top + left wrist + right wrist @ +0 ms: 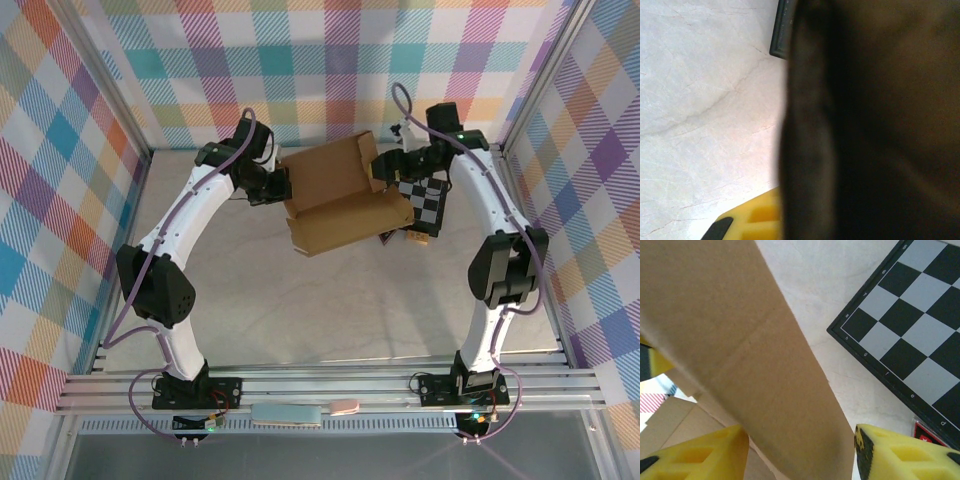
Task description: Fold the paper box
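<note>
The paper box (345, 200) is held half-folded in the air above the far surface (330, 310) beside the checkered board (425, 200), left pincer (278, 187) clenching its left edge, right pincer (800, 450) straddling a flap (765, 365), can't tell if gripping.

I watched a cell closed in on three sides by walls (300, 60) in a bright plaid of teal, orange, pink and purple, joined at the far corners by silver aluminium posts (108, 80). The bench (330, 320) was a pale, marble-like slab with faint grey veins, evenly lit, with only soft shadows. Grooved aluminium rails (330, 388) ran along its near edge.
</note>
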You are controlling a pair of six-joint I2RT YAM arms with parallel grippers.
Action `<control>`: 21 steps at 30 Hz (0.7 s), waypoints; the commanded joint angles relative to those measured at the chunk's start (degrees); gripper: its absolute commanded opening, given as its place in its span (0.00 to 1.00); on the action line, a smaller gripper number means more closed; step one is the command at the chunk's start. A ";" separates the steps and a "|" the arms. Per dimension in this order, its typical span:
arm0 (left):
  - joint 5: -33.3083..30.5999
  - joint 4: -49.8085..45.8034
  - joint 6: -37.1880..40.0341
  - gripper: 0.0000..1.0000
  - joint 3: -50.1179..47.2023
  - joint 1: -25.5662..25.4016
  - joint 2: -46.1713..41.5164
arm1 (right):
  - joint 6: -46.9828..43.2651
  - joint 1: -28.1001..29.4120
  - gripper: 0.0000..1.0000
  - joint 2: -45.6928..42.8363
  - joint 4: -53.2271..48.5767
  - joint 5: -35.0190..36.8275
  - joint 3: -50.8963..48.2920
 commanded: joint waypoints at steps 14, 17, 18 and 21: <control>1.75 -0.69 1.20 0.00 2.62 0.39 0.00 | -5.77 9.63 0.37 2.85 -2.22 29.15 3.67; 1.78 -0.64 1.17 0.00 2.62 0.32 -0.11 | -5.66 12.15 0.28 3.61 -2.00 38.15 3.31; 1.76 -0.56 1.20 0.00 2.60 0.36 -0.14 | -5.57 12.82 0.30 4.02 -2.08 41.92 3.47; 1.75 -0.69 1.17 0.00 2.46 0.32 -0.27 | -4.76 14.61 0.32 5.07 -2.22 50.33 4.23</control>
